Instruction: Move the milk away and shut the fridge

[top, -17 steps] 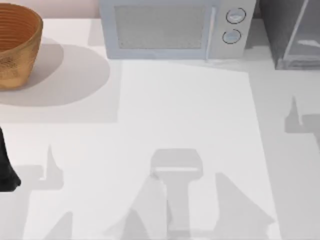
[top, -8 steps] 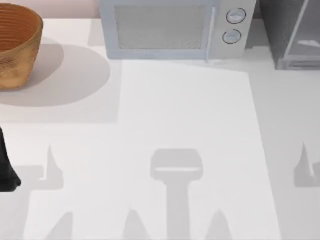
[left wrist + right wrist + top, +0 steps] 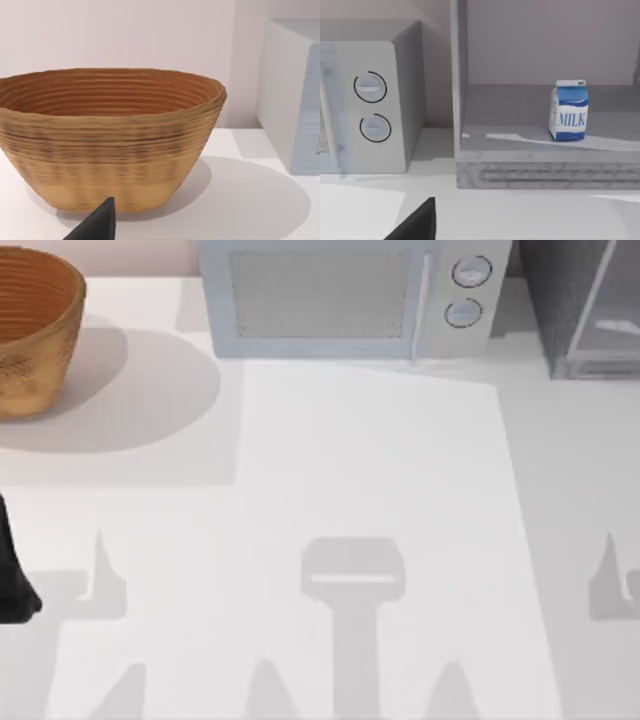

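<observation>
A: One carton to deal with. The milk (image 3: 569, 111) stands upright inside the fridge (image 3: 545, 170), on its grey speckled floor, towards the front edge. Blue top, white band, "MILK" lettering facing the right wrist camera.

B: Door?

A: Open. In the right wrist view the interior is fully exposed. From above, the fridge (image 3: 585, 310) sits at the back right corner of the surface (image 3: 370, 490), with its front open.

B: What's next to it?

A: Microwave (image 3: 350, 300), just left of the fridge, along the back edge. Two round knobs on its right side. A narrow gap separates the two cabinets.

B: Right pincer?

A: Right pincer (image 3: 417, 222): a dark finger tip shows at the edge of its wrist view, low in front of the microwave and fridge, well apart from the milk. Can't tell if it's open or closed.

B: Left?

A: Left arm (image 3: 15, 570) is a dark shape at the left edge of the surface, parked. Left pincer (image 3: 95, 225): a dark finger tip in its wrist view, near the foot of a woven basket (image 3: 107, 137). Can't tell its state either. The basket (image 3: 35, 330) is at the back left corner, well apart from the fridge.
</observation>
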Motion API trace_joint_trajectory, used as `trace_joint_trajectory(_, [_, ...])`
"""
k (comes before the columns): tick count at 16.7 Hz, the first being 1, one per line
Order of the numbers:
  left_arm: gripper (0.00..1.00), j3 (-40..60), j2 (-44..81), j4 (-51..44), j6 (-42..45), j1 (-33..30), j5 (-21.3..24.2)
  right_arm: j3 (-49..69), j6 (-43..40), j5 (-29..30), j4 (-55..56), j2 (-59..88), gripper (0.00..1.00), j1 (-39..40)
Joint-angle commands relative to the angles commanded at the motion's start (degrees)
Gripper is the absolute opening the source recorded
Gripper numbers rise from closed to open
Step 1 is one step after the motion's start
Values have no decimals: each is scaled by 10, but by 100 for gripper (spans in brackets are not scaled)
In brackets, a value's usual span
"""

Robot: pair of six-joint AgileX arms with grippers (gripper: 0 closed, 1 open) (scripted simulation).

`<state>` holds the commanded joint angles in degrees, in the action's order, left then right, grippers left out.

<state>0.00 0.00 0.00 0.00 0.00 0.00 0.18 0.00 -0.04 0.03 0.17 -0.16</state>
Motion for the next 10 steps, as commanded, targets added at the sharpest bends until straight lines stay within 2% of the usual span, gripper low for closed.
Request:
trace_joint_trajectory(5, [100, 0, 0, 0, 0, 0, 0, 52, 0, 5, -92, -63, 100, -4])
trace_joint_trajectory(10, [100, 0, 0, 0, 0, 0, 0, 154, -2, 3, -317, -187, 100, -1])
